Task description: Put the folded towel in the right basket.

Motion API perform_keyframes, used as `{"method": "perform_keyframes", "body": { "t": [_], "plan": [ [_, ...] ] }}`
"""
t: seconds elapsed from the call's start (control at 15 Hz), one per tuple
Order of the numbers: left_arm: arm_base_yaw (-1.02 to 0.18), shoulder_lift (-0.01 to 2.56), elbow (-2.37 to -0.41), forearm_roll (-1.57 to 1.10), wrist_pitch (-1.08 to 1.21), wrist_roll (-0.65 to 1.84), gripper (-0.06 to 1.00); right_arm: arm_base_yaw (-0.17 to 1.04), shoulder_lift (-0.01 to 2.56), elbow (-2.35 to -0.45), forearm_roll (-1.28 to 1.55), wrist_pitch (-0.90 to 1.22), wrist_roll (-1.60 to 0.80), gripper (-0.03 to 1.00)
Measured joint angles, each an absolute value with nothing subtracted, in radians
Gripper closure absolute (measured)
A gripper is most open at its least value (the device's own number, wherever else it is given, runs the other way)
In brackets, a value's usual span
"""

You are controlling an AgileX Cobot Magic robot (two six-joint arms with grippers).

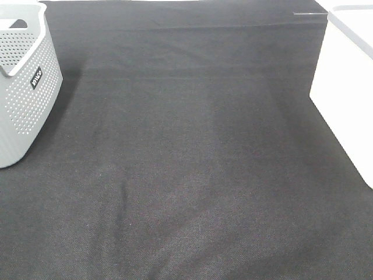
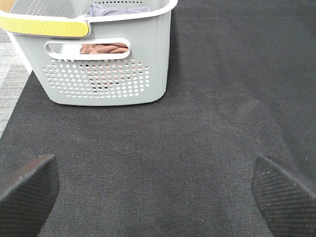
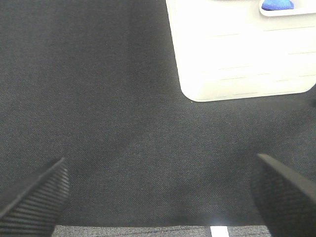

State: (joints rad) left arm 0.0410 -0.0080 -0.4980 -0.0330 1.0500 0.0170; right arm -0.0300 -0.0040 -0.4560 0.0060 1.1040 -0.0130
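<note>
A white basket [image 1: 344, 87] stands at the right edge of the black mat; in the right wrist view [image 3: 237, 54] a bit of blue cloth [image 3: 277, 5] shows over its rim. A grey perforated basket [image 1: 26, 81] stands at the left; the left wrist view [image 2: 106, 74] shows a brown towel [image 2: 103, 48] through its handle hole and a grey-purple cloth [image 2: 118, 9] at the top. My left gripper [image 2: 155, 197] is open and empty, well above the mat. My right gripper [image 3: 158, 197] is open and empty, facing the white basket. Neither arm shows in the high view.
The black mat [image 1: 186, 163] covers the table between the two baskets. The grey basket has a yellow handle strip [image 2: 44, 27]. A light surface [image 2: 10, 79] shows past the mat's edge beside the grey basket.
</note>
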Motion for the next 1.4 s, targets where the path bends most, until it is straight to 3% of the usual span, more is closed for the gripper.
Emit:
{"method": "perform_keyframes", "body": {
  "t": [1.4],
  "plan": [
    [0.041,-0.008,-0.498,-0.046,1.05,0.017,-0.03,-0.03,-0.004,-0.455,0.057,1.104,-0.059,0.0]
  ]
}}
